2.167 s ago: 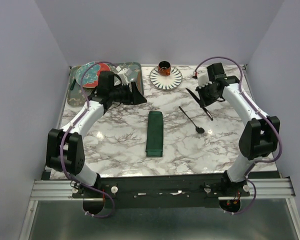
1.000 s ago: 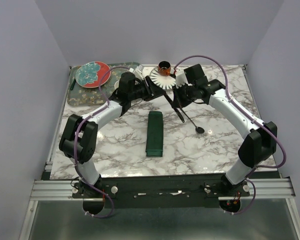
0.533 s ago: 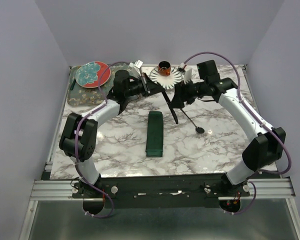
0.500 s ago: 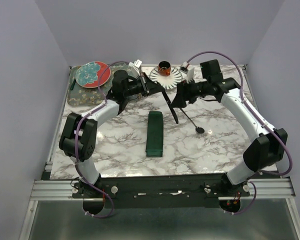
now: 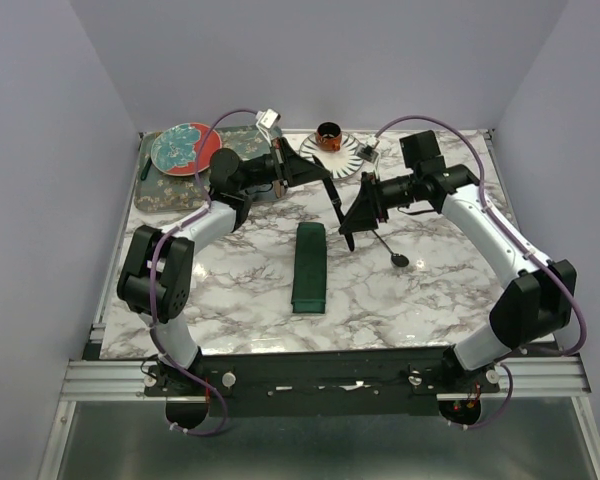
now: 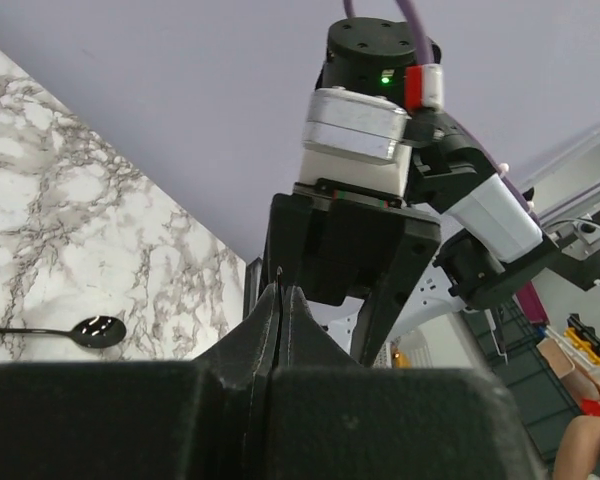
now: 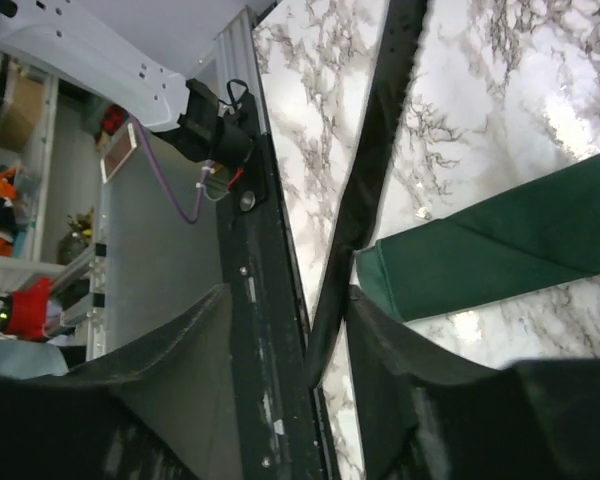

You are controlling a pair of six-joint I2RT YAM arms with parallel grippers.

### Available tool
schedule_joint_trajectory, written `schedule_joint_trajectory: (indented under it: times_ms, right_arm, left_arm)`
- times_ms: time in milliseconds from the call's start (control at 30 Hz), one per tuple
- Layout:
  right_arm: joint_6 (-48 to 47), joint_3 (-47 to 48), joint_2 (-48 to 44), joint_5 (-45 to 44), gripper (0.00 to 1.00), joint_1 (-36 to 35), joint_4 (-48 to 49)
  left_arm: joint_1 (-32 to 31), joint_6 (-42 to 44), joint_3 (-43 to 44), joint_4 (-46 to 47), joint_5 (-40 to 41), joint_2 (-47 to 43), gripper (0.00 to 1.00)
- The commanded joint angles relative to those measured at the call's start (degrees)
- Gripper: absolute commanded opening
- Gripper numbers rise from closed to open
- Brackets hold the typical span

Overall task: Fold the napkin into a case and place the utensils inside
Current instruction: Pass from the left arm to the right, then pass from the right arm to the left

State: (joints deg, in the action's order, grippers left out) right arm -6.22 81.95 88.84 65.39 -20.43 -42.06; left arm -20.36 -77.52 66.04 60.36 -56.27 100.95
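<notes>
The napkin lies folded as a long narrow dark green case [image 5: 309, 266] at the middle of the table, and its end shows in the right wrist view [image 7: 500, 250]. A slim black utensil [image 5: 338, 210] hangs tilted above the table behind the case. My left gripper [image 5: 320, 178] is shut on its upper end; in its wrist view the gripper [image 6: 282, 300] pinches a thin black edge. My right gripper [image 5: 358, 212] is open around the lower part, with the utensil [image 7: 375, 170] passing between the spread jaws [image 7: 288, 292] beside one finger. Whether this is one utensil or two, I cannot tell.
A black spoon [image 5: 390, 250] lies right of the case, also seen as the spoon [image 6: 90, 330] from the left wrist. A striped plate [image 5: 342, 158] with a small cup [image 5: 328, 135] stands at the back. A tray [image 5: 165, 185] with a red plate [image 5: 185, 148] sits back left.
The utensil passed from my right gripper to my left: the left shut on its top, the right opened. The left arm rose and moved slightly to the right.
</notes>
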Motion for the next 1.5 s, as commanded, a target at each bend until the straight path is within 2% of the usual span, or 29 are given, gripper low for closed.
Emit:
schedule_joint_trajectory:
  times_ms: [0,33,100,133,167,267,300,333,367,433,467,500,567,633,667,733,800,867,1033,1267,1467]
  right_arm:
    - [2.6,-2.1,0.6,4.2,0.45,-0.8,1.9]
    - [3.2,-2.4,0.4,4.0,0.33,-0.8,3.2]
    - [5.1,-3.2,-0.2,3.4,0.22,-1.1,4.5]
    - [5.3,-3.1,-0.2,3.2,0.02,-1.2,5.0]
    - [5.4,-2.9,-0.2,2.6,0.01,-1.3,5.1]
    - [7.7,-3.4,-1.7,-1.0,0.01,-1.4,7.3]
    - [9.4,-4.3,-2.3,-2.1,0.01,-1.4,8.7]
    - [9.8,-4.8,-3.6,-4.5,0.01,-1.4,10.9]
    - [10.5,-5.3,-4.3,-6.0,0.01,-1.4,12.2]
    - [12.0,-6.5,-6.0,-12.4,0.01,-1.6,14.8]
    - [12.3,-6.8,-6.3,-15.3,0.01,-1.9,15.3]
    - [12.7,-7.1,-6.7,-17.1,0.01,-2.3,15.8]
    - [12.8,-7.7,-7.5,-24.3,0.01,-3.3,17.0]
    - [12.9,-7.8,-7.7,-30.5,0.01,-4.7,17.5]
    - [13.0,-7.8,-7.6,-31.9,0.01,-5.2,17.5]
    - [13.5,-7.7,-7.6,-35.1,0.01,-6.7,17.6]
    - [14.0,-7.7,-7.7,-37.5,0.01,-8.5,17.6]
    - [14.4,-7.9,-8.0,-39.7,0.01,-9.4,17.6]
    - [14.9,-9.4,-8.9,-39.6,0.01,-10.6,19.0]
    - [14.9,-10.8,-9.4,-39.5,0.01,-11.0,19.7]
    - [16.1,-11.5,-9.8,-38.1,0.01,-11.0,21.0]
  left_arm:
    - [0.0,-2.3,-0.7,5.1,-1.1,-2.2,0.0]
    - [0.0,-2.4,-0.9,5.2,-1.1,-2.3,0.0]
    - [0.0,-2.1,-1.3,4.6,-0.8,-2.9,0.0]
    - [-0.1,-1.4,-1.4,4.0,-0.4,-3.3,0.0]
    - [0.0,-0.6,-1.7,1.6,0.3,-3.6,0.0]
    - [0.1,5.3,-2.4,-7.8,1.8,-6.1,0.21]
    - [0.3,7.3,-2.6,-10.4,3.3,-8.0,0.46]
    - [0.6,9.9,-2.8,-14.5,4.8,-9.4,0.51]
    - [0.8,17.1,-2.7,-24.9,6.3,-10.8,0.53]
    - [1.5,25.7,-2.1,-34.6,11.2,-14.7,0.57]
    - [1.5,29.9,-0.8,-45.0,13.2,-16.1,0.58]
    - [1.5,36.3,0.0,-49.5,15.3,-18.0,0.57]
    - [1.0,39.4,2.1,-59.5,19.8,-18.9,0.57]
    - [0.6,42.0,2.8,-63.6,21.5,-19.7,0.58]
    - [-0.7,42.6,3.1,-67.0,25.6,-20.2,0.59]
    - [-2.0,43.3,3.2,-68.8,28.6,-21.3,0.59]
    - [-4.8,43.3,4.1,-72.1,34.9,-21.8,0.6]
    - [-6.1,43.2,4.4,-72.3,36.0,-21.8,0.61]
    - [-8.7,42.1,3.3,-69.3,35.9,-23.1,0.6]
    - [-9.1,40.5,1.2,-63.3,34.2,-24.1,0.59]
    - [-9.5,39.7,2.7,-63.8,34.8,-22.2,0.63]
